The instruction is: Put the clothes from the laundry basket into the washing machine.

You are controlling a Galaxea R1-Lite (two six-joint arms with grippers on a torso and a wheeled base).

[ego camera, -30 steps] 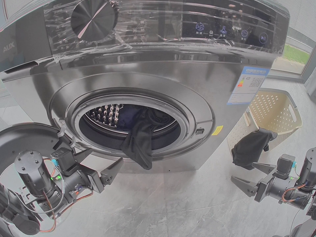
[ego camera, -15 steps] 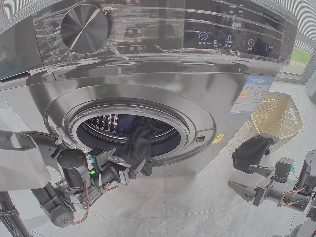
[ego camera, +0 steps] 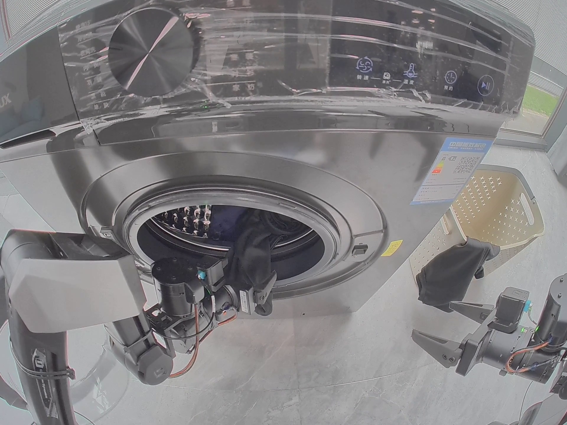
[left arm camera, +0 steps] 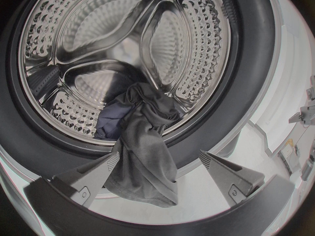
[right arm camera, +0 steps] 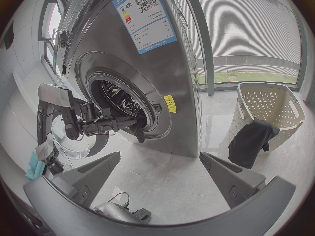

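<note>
Where its round opening gapes, the washer [ego camera: 366, 166] has a dark garment [ego camera: 251, 258] spilling from the drum over the opening's lower edge, with a blue cloth [left arm camera: 110, 120] deeper inside. The basket [ego camera: 493, 199] stands by the washer's right side, a second garment [ego camera: 452, 270] draped over its near rim. The left gripper [left arm camera: 159, 156] sits at the opening's lower edge, fingers spread wide either side of the dark garment's hanging end. The right gripper [ego camera: 434, 321] hangs near the second garment, apart from it, fingers wide, holding nothing.

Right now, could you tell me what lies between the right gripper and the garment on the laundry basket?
Nothing but bare floor separates the right gripper from the garment, as the right wrist view shows.
</note>
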